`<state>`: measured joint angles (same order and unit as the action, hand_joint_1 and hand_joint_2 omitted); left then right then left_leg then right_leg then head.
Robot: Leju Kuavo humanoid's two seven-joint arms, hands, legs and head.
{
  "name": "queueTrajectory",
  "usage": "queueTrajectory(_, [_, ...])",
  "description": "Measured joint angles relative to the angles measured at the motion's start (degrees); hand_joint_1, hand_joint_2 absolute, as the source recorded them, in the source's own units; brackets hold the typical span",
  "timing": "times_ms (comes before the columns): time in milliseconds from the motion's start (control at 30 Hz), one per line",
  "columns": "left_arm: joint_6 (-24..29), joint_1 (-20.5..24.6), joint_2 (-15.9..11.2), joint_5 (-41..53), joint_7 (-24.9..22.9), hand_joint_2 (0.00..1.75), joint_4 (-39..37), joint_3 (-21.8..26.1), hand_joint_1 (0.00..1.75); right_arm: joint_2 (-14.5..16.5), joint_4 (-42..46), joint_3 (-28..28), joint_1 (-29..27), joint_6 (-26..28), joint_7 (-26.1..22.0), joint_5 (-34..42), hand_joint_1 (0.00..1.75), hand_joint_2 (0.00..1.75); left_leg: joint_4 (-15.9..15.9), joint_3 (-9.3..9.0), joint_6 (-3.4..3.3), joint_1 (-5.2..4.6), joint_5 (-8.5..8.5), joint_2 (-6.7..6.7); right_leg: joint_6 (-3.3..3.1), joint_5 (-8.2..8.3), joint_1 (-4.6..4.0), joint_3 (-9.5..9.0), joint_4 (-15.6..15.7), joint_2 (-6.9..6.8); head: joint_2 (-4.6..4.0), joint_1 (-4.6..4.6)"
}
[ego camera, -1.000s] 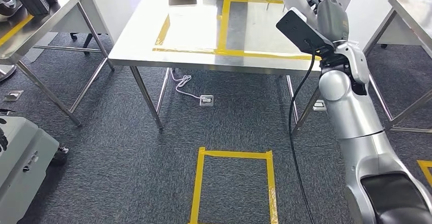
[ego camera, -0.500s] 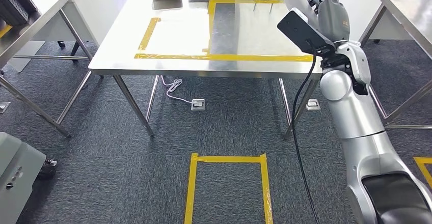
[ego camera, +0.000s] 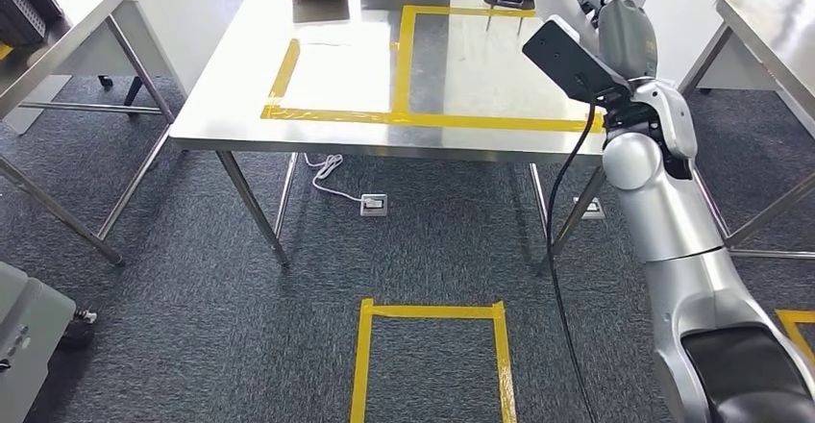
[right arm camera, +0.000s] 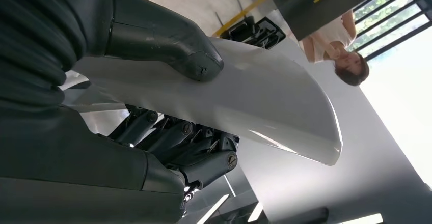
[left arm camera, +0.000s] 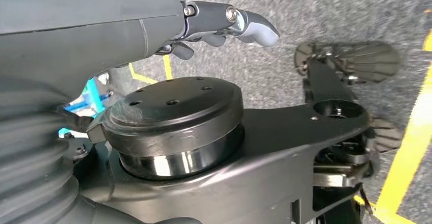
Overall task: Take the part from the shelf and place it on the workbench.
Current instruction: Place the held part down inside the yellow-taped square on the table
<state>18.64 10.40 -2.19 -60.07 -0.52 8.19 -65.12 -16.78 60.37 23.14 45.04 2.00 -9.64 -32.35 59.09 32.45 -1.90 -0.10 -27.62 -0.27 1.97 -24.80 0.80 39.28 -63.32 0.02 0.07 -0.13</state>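
Right hand (right arm camera: 153, 107) clamped on white curved part (right arm camera: 244, 102), thumb above, fingers (right arm camera: 173, 137) beneath, raised near steel desk (ego camera: 240, 106), left hand (left arm camera: 224, 25) fingers curled, holding nothing

Part largely behind right hand
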Motion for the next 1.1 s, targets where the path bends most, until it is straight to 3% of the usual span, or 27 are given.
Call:
queueTrajectory(67, [0.0, 0.1, 0.0, 0.1, 0.0, 1.75, 0.0, -0.1, 0.00, 0.0, 0.0, 0.1, 0.1, 0.0, 0.0, 0.0, 1.75, 1.75, -0.1, -0.40, 0.66, -0.08, -0.61, 0.07, -0.73, 1.15, -0.43, -1.68, 4.4, -0.35, 0.00, 0.00])
queueTrajectory(200, [0.0, 0.0, 0.0, 0.1, 0.0, 1.75, 0.0, -0.3, 0.00, 0.0, -0.1, 0.1, 0.2, 0.1, 0.0, 0.0, 1.75, 1.75, 1.1, -0.64, 2.14, -0.21, -1.10, 0.16, -2.41, 0.96, -0.20, -3.09, 5.2, -0.09, 0.00, -0.04])
queueTrajectory(267, [0.0, 0.2, 0.0, 0.1, 0.0, 1.75, 0.0, -0.5, 0.00, 0.0, -0.1, 0.1, 0.4, 0.1, 0.0, 0.0, 1.75, 1.75, 5.7, 1.92, 2.78, -0.01, -2.49, 0.14, -3.02, 0.55, -0.05, -3.97, 5.3, -0.05, 0.00, -0.12])
queueTrajectory(333, [0.0, 0.3, 0.0, 0.1, 0.0, 1.75, 0.1, -0.6, 0.00, 0.1, -0.1, 0.2, 0.4, 0.1, 0.0, 0.0, 1.75, 1.75, 12.1, 6.34, 3.19, 0.21, -4.77, 0.13, -3.28, -0.06, -0.07, -4.50, 5.3, 0.06, 0.00, -0.16])
queueTrajectory(400, [0.0, 0.1, 0.0, 0.1, -0.1, 1.75, 0.1, -0.7, 0.00, 0.2, -0.1, 0.2, 0.2, 0.1, 0.0, 0.0, 1.75, 1.75, 14.1, 9.07, 3.27, 0.36, -5.17, 0.14, -3.16, -0.83, -0.07, -5.27, 5.3, 0.26, 0.00, -0.17])
queueTrajectory(433, [0.0, 0.1, 0.0, 0.1, -0.1, 1.75, 0.1, -0.7, 0.00, 0.3, -0.1, 0.3, 0.1, 0.1, 0.1, 0.0, 1.75, 1.75, 12.4, 9.01, 3.25, 0.42, -3.62, 0.14, -3.04, -1.27, -0.05, -5.83, 5.2, 0.33, 0.00, -0.16])
queueTrajectory(500, [0.0, 0.0, 0.0, 0.1, -0.1, 1.75, 0.1, -0.8, 0.00, 0.5, -0.1, 0.3, 0.0, 0.1, 0.1, 0.0, 1.75, 1.75, 5.1, 7.04, 3.05, 0.46, 1.79, 0.14, -2.64, -2.19, -0.03, -6.99, 5.2, 0.39, 0.00, -0.17])
queueTrajectory(567, [0.0, 0.0, 0.0, 0.1, -0.1, 1.75, 0.1, -0.9, 0.00, 0.6, -0.1, 0.3, 0.1, 0.1, 0.2, -0.1, 1.75, 1.75, 0.2, 5.54, 2.42, 0.23, 4.29, 0.15, -2.05, -2.86, -0.10, -7.50, 5.2, 0.47, 0.00, -0.21])
queueTrajectory(667, [-0.1, -0.1, 0.1, 0.0, 0.0, 1.75, 0.1, -0.9, 0.00, 0.8, -0.1, 0.4, -0.1, 0.1, 0.2, -0.2, 1.75, 1.75, -0.6, 4.69, 1.08, 0.10, 4.21, 0.13, -0.94, -3.20, -0.14, -7.60, 4.7, 0.52, -0.01, -0.22])
queueTrajectory(733, [-0.1, -0.1, 0.0, 0.0, 0.0, 1.75, 0.1, -1.0, 0.00, 0.9, -0.1, 0.4, 0.1, 0.1, 0.2, -0.2, 1.75, 1.75, -0.7, 3.94, 0.31, 0.21, 4.04, 0.07, -0.45, -3.82, -0.02, -6.43, 2.0, 0.36, 0.00, -0.17])
queueTrajectory(867, [0.0, -0.1, 0.0, -0.2, 0.0, 1.75, 0.1, -1.0, 0.00, 0.9, -0.5, 0.7, 0.1, -0.1, 0.2, -0.2, 1.75, 1.75, -0.6, 2.92, -0.44, 0.12, 2.90, -0.01, 0.11, -8.17, 0.04, 1.96, -10.7, 0.22, 0.00, -0.11])
queueTrajectory(900, [0.0, -0.1, 0.1, -0.3, 0.0, 1.75, 0.1, -1.0, 0.00, 1.0, -0.8, 0.8, 0.0, -0.1, 0.2, -0.2, 1.75, 1.75, -0.5, 2.60, -0.42, 0.09, 2.52, -0.03, 0.05, -7.88, 0.03, 3.13, -11.4, 0.21, 0.00, -0.11])
queueTrajectory(933, [0.0, -0.2, 0.1, -0.3, 0.0, 1.75, 0.1, -1.0, 0.00, 1.0, -1.0, 0.9, 0.0, -0.2, 0.2, -0.2, 1.75, 1.75, -0.4, 2.20, -0.36, 0.08, 2.10, -0.05, -0.07, -6.28, 0.03, 3.14, -9.8, 0.21, 0.00, -0.10])
queueTrajectory(1000, [0.0, -0.2, 0.1, -0.3, 0.0, 1.75, 0.1, -1.0, 0.00, 1.0, -1.4, 1.1, 0.2, -0.2, 0.1, -0.2, 1.75, 1.75, -0.1, 1.30, -0.10, 0.08, 1.14, -0.05, -0.45, -1.11, -0.04, 0.66, -2.3, 0.12, 0.00, -0.11])
queueTrajectory(1033, [0.0, -0.1, 0.1, -0.3, 0.1, 1.75, 0.1, -1.0, 0.00, 1.0, -1.5, 1.2, 0.4, -0.2, 0.0, -0.2, 1.75, 1.75, 0.0, 0.97, 0.12, 0.03, 0.73, -0.07, -0.66, 0.25, -0.23, -0.61, 1.4, 0.01, 0.00, -0.10])
queueTrajectory(1100, [0.0, 0.0, 0.1, -0.3, 0.1, 1.75, 0.1, -1.0, 0.00, 1.0, -1.9, 1.4, 0.7, -0.3, 0.1, -0.3, 1.75, 1.75, 0.1, 0.72, 0.84, -0.06, 0.29, -0.05, -1.23, 0.78, -0.61, -1.94, 4.8, -0.11, 0.00, -0.10])
